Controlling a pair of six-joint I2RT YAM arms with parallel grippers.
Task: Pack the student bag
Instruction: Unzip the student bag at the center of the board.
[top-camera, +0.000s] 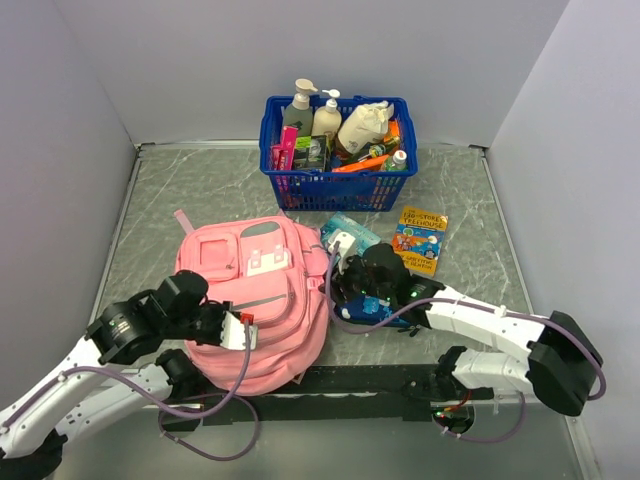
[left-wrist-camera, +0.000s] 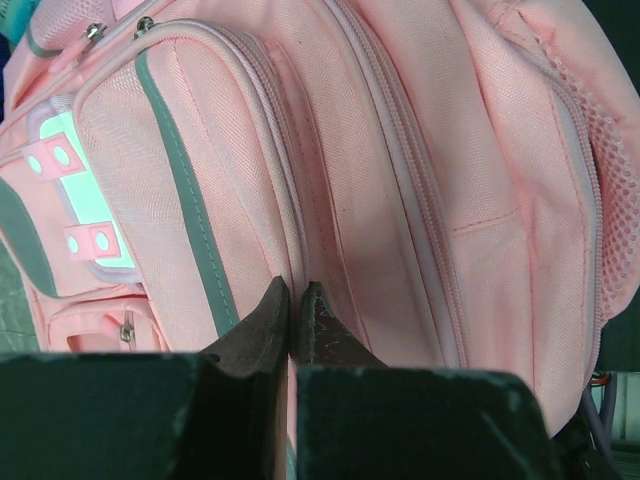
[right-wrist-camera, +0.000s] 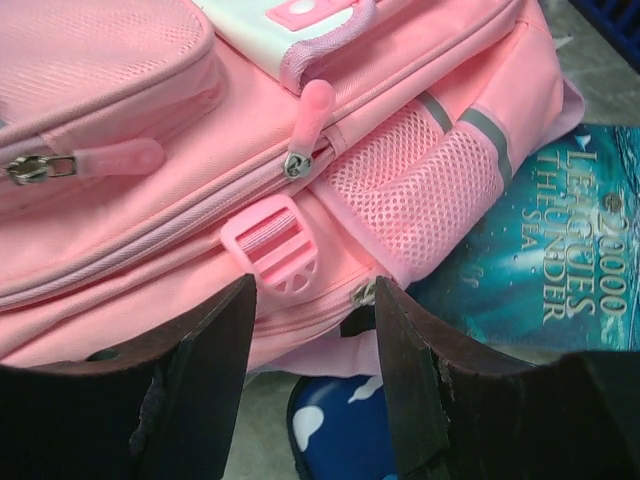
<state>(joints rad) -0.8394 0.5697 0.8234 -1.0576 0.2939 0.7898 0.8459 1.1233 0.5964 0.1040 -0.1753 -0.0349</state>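
The pink student bag (top-camera: 262, 300) is lying on the grey marble surface (top-camera: 470, 200), near a blue basket (top-camera: 335, 180). The left fingers (left-wrist-camera: 268, 325) are pressing together against its front, while the right fingers (right-wrist-camera: 215, 350) are standing apart beside its mesh pocket (right-wrist-camera: 420, 190).

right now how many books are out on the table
2: a teal book beside the student bag and a colourful book next to it. More may be hidden in the blue basket.
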